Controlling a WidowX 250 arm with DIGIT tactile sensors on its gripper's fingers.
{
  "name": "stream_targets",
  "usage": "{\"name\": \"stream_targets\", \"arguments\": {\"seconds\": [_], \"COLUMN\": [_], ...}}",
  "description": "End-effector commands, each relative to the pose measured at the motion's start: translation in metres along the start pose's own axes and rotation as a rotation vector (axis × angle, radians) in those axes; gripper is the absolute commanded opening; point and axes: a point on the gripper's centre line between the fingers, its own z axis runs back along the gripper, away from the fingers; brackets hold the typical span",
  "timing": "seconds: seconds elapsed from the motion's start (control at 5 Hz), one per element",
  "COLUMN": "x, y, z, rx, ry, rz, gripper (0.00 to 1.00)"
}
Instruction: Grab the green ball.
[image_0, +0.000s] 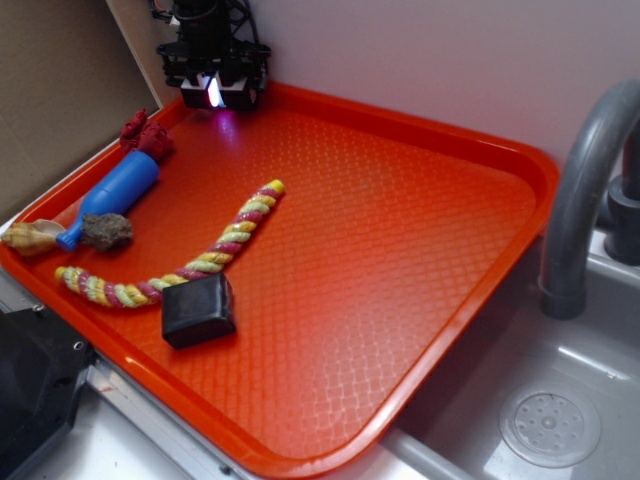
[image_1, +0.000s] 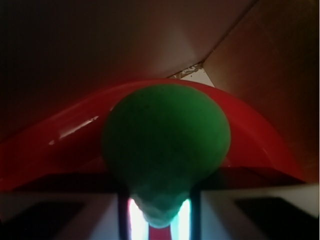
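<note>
Green ball (image_1: 165, 145) squeezed between gripper (image_0: 215, 92) fingers, no legible writing.

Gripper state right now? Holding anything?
Gripper: closed on the green ball, which sits pinched between the fingers in the wrist view, at the back corner of the orange tray.

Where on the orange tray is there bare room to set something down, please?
The tray is bare across its middle and right, from the rope to the rim by the faucet. The left is crowded: blue bottle, black block, shell, gripper in the far corner.
</note>
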Motion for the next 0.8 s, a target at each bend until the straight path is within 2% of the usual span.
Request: {"name": "stream_targets", "arguments": {"seconds": [0.0, 0.2, 0.4, 0.6], "x": [0.021, -0.016, -0.068, -0.093], "y": [0.001, 0.008, 0.007, 0.020], "z": [0.019, 0.045, 0.104, 0.161], "rx": [0.006, 0.089, 0.143, -0.006], "ry": [-0.055, 0.066, 0.111, 0.131], "rz": [-0.013, -0.102, -0.300, -0.376], "gripper": [0.00, 0.00, 0.00, 0.00]}}
